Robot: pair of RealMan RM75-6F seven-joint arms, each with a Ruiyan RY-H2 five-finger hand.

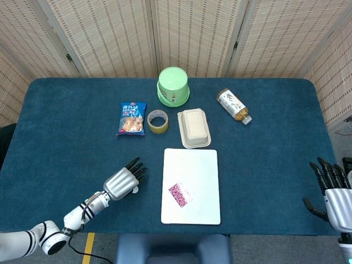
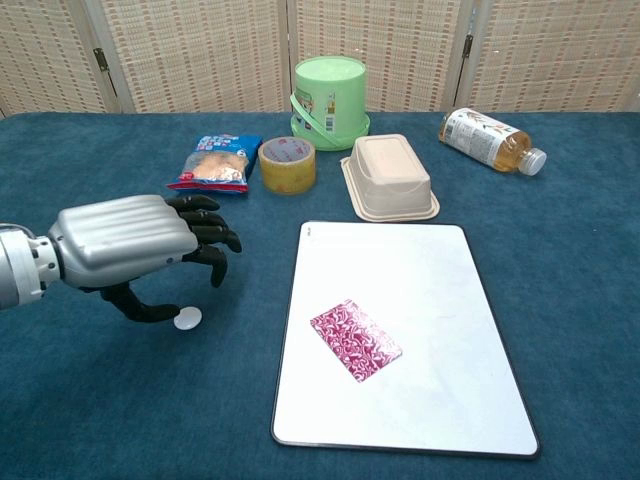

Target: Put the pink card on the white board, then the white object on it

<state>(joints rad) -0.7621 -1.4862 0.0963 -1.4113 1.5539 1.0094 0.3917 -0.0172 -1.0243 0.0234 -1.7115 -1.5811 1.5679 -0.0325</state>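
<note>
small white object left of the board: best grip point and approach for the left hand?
Pinch the white object across its middle, thumb on one side and a fingertip on the other, coming from above. It looks like a small, low, rounded pebble lying flat on the blue cloth, so there is no handle or edge to hook. The left hand hovers over it, open; the pink card already lies on the white board.

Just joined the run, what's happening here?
The pink card already lies on the white board. The left robot hand hovers open over the small white object on the blue table, thumb beside it, not yet gripping. The right robot hand waits open at the table's edge.
</note>
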